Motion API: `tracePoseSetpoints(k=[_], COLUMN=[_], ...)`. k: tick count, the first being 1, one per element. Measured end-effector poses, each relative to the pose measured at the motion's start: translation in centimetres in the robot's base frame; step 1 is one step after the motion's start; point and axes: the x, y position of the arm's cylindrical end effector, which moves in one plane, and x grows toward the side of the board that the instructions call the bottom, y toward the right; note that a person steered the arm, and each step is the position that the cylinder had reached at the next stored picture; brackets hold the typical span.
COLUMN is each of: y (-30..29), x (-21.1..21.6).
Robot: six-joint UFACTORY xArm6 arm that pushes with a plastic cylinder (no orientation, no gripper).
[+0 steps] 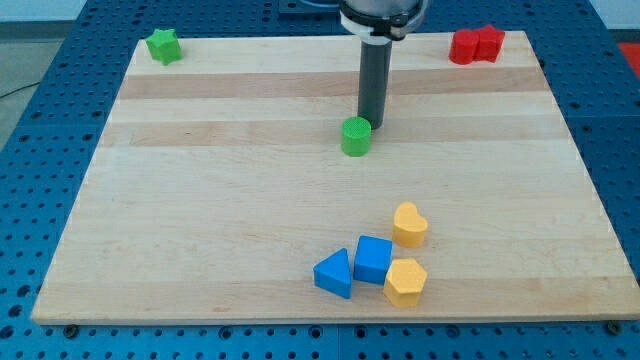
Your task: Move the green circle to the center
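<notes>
The green circle (356,137) is a short green cylinder standing on the wooden board (200,200), a little above the board's middle. My tip (371,125) is the lower end of a dark rod that comes down from the view's top. It stands just right of and behind the green circle, touching or almost touching its upper right edge.
A green star block (164,46) lies at the top left corner. A red block (476,45) lies at the top right. Near the bottom sit a yellow heart (409,224), a blue cube (372,259), a blue triangle (335,273) and a yellow hexagon (405,282).
</notes>
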Motion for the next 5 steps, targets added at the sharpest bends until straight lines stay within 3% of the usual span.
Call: tracePoseSetpoints(k=[1, 2, 5], y=[2.7, 7.4, 0.9], x=[0.1, 3.0, 4.1])
